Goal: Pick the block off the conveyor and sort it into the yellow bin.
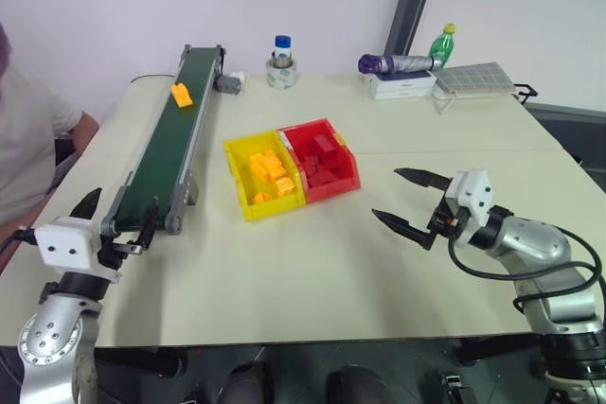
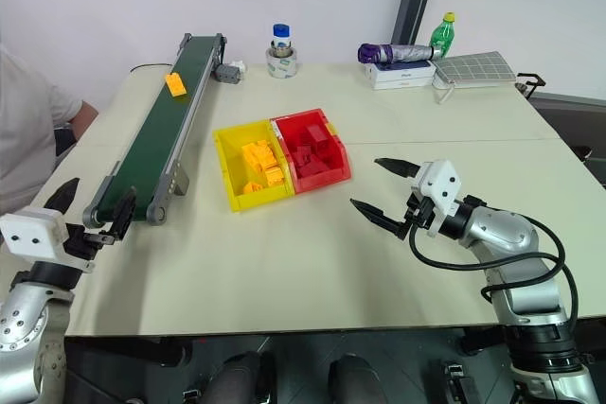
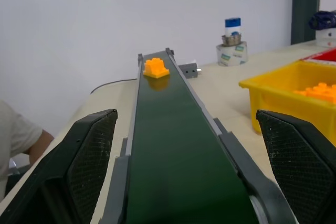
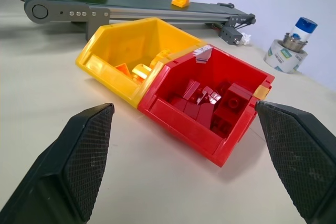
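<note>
Left gripper (image 1: pixel 118 222) with fingers spread at the near end of the conveyor (image 1: pixel 170 153), right gripper (image 1: pixel 409 203) also spread to the right of the red bin, the block (image 1: pixel 181 94) far up the belt, well beyond the left gripper, no legible writing

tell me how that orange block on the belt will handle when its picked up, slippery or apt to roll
The block looks like rigid moulded plastic, so it probably won't flex or crush. Its flat sides and squat shape suggest it will sit still rather than roll on the belt. The surface seems smooth and the piece small, so it may slip or twist if gripped off-centre.
</note>
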`<state>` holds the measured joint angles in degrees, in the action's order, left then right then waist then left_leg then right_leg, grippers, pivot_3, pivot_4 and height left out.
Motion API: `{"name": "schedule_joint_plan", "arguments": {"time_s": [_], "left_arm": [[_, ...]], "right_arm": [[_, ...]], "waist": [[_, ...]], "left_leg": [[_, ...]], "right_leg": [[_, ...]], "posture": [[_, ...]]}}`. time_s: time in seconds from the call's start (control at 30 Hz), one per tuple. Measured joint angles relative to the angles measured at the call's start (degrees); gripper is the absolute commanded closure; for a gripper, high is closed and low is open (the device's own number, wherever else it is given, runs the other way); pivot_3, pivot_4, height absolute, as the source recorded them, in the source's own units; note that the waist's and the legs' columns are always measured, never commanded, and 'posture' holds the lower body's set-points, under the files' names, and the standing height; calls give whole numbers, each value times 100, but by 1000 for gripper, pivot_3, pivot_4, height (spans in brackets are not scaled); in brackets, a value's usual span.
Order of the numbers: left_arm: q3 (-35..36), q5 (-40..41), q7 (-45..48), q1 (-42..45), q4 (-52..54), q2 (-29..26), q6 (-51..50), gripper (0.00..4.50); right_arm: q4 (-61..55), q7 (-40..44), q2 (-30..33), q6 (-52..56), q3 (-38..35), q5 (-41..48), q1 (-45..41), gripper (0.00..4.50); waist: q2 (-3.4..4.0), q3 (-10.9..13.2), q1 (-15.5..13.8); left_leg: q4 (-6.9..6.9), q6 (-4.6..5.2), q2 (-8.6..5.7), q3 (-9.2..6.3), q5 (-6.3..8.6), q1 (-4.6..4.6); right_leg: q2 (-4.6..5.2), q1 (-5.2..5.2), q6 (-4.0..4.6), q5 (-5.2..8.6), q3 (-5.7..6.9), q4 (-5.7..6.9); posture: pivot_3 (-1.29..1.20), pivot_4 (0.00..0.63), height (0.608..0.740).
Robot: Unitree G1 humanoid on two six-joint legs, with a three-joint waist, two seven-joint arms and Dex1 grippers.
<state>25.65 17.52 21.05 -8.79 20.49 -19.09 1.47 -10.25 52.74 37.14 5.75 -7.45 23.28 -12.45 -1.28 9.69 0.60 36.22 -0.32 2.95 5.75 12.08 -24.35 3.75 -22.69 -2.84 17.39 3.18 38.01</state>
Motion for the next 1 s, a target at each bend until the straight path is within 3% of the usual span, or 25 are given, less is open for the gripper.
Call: {"name": "schedule_joint_plan", "arguments": {"time_s": [0.5, 0.7, 0.87, 1.0], "left_arm": [[-458, -80, -890, 429, 362, 250, -794, 33], [-465, -151, -1868, 1344, 429, 368, -2067, 33], [-871, -478, -2545, 2669, 194, 369, -3120, 33], [-907, -582, -2962, 3122, -5, 557, -3817, 33]], "right_arm": [[35, -2, 0, 0, 2, 1, -12, 0], [53, 4, 2, 4, 15, 8, -173, 0], [92, 38, -14, 8, 65, 10, -354, 0], [109, 42, -21, 12, 68, 9, -339, 0]], "waist": [[0, 0, -18], [-1, 0, -12], [-2, 0, -83], [-3, 1, -91]], "left_leg": [[0, 2, 0, 2, -1, 0], [2, 5, 0, 1, -3, 0], [6, 5, -3, 3, -4, -1], [-1, 7, -2, 5, -3, -2]], "right_leg": [[-3, 0, -3, -1, 1, 0], [-12, 1, -22, -12, 2, 1], [-19, 3, -49, -26, 1, 1], [-20, -1, -52, -28, -1, 0]], "posture": [[0, 150, 740], [0, 150, 740], [0, 150, 740], [0, 150, 740]]}}
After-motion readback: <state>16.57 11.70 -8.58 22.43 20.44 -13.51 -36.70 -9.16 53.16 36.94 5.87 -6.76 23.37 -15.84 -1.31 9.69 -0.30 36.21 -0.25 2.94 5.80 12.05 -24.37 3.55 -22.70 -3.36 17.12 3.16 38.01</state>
